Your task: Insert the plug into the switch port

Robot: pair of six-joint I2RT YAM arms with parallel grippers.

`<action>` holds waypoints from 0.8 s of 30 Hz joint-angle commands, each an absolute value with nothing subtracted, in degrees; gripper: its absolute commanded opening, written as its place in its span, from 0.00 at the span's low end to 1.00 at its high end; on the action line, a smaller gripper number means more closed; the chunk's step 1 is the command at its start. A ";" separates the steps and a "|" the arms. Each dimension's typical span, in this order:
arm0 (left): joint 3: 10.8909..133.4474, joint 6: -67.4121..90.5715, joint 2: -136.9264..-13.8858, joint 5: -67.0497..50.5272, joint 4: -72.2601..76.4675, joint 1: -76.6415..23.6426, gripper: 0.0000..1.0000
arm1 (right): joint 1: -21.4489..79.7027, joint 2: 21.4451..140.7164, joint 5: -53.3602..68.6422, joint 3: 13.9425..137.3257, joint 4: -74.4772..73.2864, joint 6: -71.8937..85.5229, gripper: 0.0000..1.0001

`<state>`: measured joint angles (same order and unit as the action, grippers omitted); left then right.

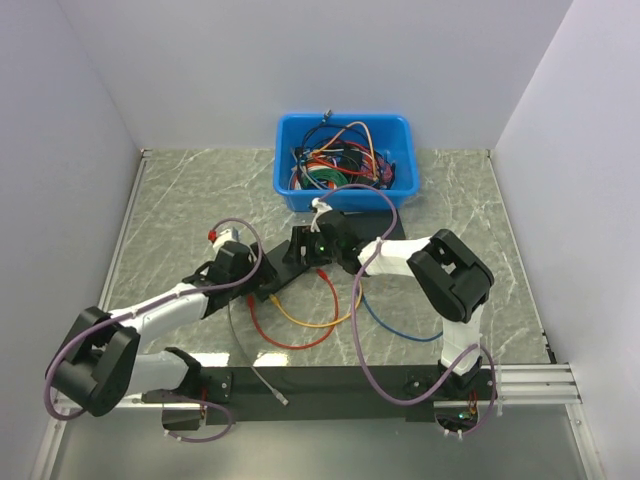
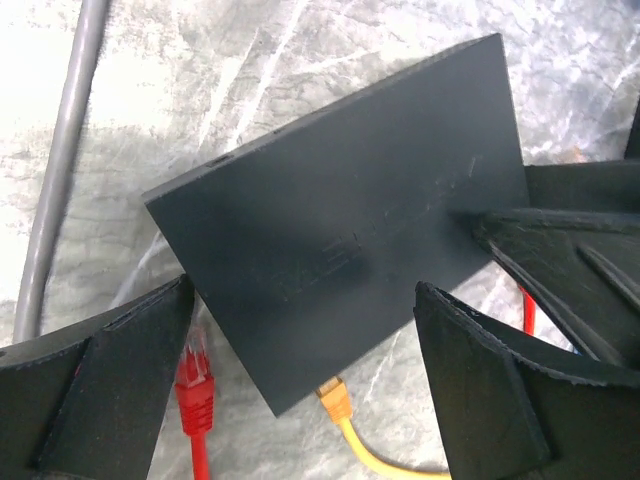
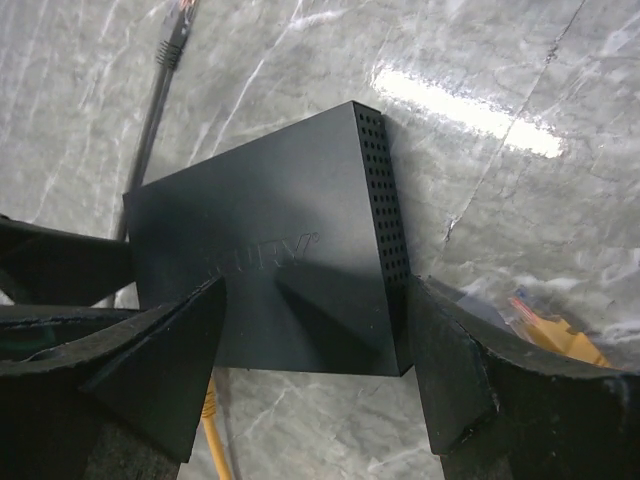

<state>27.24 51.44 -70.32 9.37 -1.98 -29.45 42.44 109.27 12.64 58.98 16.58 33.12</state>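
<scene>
- Both are spread: the left tool [image 2: 305, 295] and the right tool [image 3: 315, 290] each straddle the black switch [image 1: 303, 246].
- The blue cable [image 1: 385, 325] lies on the tabletop [image 1: 180, 200] to the right of the switch — nearer your right arm. Its plug can't be made out.

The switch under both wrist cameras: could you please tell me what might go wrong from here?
1. Both arms crowd the switch: the left fingers flank it while a right finger touches its top, so they could collide or shove it.
2. The yellow plug and red plug sit at its edge, while the blue cable lies apart, ungripped, so the wrong plug might be taken.
</scene>
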 commanded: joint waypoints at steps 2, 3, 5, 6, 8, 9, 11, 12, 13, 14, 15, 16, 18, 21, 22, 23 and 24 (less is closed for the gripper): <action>29.88 48.61 -65.75 10.72 -4.30 -29.36 0.98 | 43.42 106.79 7.75 62.66 10.91 29.80 0.79; 30.23 48.34 -64.87 11.24 -6.05 -29.27 0.98 | 43.50 106.09 4.17 63.10 8.11 28.05 0.79; 30.67 47.56 -62.76 12.39 -7.55 -29.18 0.99 | 43.50 103.37 1.24 64.33 5.11 26.55 0.79; 31.28 47.29 -62.14 12.91 -9.47 -29.09 0.99 | 43.85 102.40 0.19 64.60 3.01 25.32 0.79; 31.81 46.67 -60.30 14.40 -11.33 -28.92 0.99 | 44.82 99.15 -3.06 64.95 0.46 23.92 0.79; 32.16 46.50 -59.60 14.94 -12.12 -28.92 0.99 | 45.61 98.18 -4.21 64.95 0.44 23.47 0.79; 32.26 46.23 -57.31 16.51 -14.58 -28.74 0.99 | 48.77 95.46 -7.46 64.69 -1.58 22.68 0.79; 31.91 46.23 -56.17 18.35 -15.20 -28.65 0.99 | 49.91 94.67 -8.08 64.51 -2.28 22.50 0.79; 31.64 46.40 -53.81 19.67 -15.90 -28.57 0.99 | 52.62 93.61 -8.43 64.34 -2.46 22.59 0.79; 31.21 46.75 -52.48 20.56 -16.60 -28.30 0.99 | 53.86 93.26 -8.44 63.90 -2.46 22.85 0.79; 29.81 46.84 -50.82 22.13 -16.87 -28.13 0.99 | 55.53 92.99 -8.70 63.81 -2.37 23.29 0.79; 29.10 46.93 -47.67 22.76 -16.96 -27.69 0.99 | 58.07 92.99 -8.61 63.81 -2.37 23.64 0.78; 26.82 47.28 -42.83 22.86 -16.53 -27.34 0.99 | 60.46 94.30 -8.44 64.42 -2.37 24.52 0.77; 24.97 47.90 -38.34 22.85 -15.56 -27.16 0.99 | 63.28 97.71 -8.00 67.05 -2.90 25.66 0.75; 24.61 48.25 -37.62 23.46 -15.73 -27.16 0.99 | 63.72 98.69 -7.48 68.02 -2.99 26.01 0.74; 24.35 48.08 -37.18 23.21 -15.73 -27.16 0.99 | 64.42 99.83 -7.12 70.20 -3.86 26.28 0.74; 24.35 47.99 -36.66 23.03 -15.73 -27.07 0.99 | 64.86 102.54 -7.03 71.62 -4.74 26.45 0.73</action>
